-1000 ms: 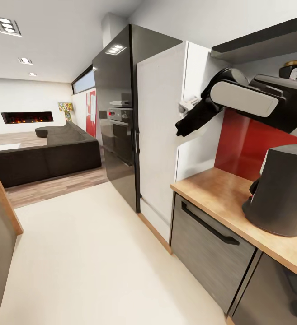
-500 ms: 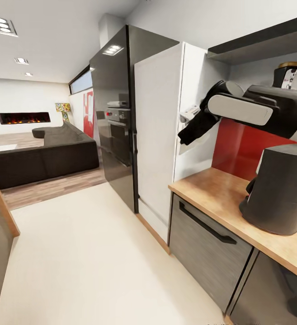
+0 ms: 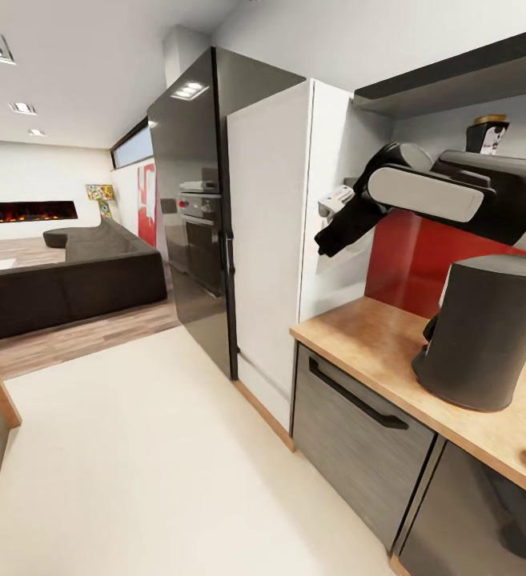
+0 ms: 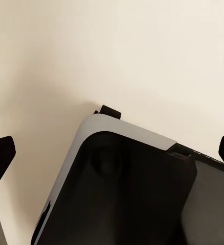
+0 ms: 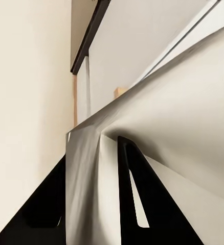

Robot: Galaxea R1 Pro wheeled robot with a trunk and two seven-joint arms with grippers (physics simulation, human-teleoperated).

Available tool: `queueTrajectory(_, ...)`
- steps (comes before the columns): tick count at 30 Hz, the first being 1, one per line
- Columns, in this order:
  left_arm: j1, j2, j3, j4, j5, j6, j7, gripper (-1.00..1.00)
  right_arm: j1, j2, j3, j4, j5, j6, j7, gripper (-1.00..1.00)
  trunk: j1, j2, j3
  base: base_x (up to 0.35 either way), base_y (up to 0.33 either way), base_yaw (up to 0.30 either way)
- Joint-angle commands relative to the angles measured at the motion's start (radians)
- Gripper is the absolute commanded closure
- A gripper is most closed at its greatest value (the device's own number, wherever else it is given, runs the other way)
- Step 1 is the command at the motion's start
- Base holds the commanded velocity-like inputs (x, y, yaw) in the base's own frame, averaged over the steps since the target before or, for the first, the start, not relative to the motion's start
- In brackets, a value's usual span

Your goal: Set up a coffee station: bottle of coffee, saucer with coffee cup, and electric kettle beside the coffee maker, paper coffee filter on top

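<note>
Wood-grain kitchen countertop [image 3: 375,340], rounded dark-grey coffee maker [image 3: 479,336]

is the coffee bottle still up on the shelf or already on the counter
Still on the shelf. The coffee bottle stands upright above the red wall, behind the robot's arm, while the coffee maker sits on the counter below.
</note>
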Motion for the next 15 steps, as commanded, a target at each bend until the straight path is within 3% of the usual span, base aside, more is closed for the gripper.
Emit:
queueTrajectory(1, 0.000, 0.000, 0.000, -0.002, 0.007, -0.001, 0.000, -1.00, -0.002, 0.000, 0.002, -0.002, -0.012, -0.001, -0.011, 1.00, 0.000, -0.001, -0.001, 0.000, 0.000, -0.002)
queueTrajectory(15, 0.000, 0.000, 0.000, -0.002, 0.007, 0.001, 0.000, -1.00, -0.002, 0.000, 0.000, -0.005, -0.011, -0.001, -0.011, 1.00, 0.000, -0.001, -0.001, 0.000, 0.000, 0.000)
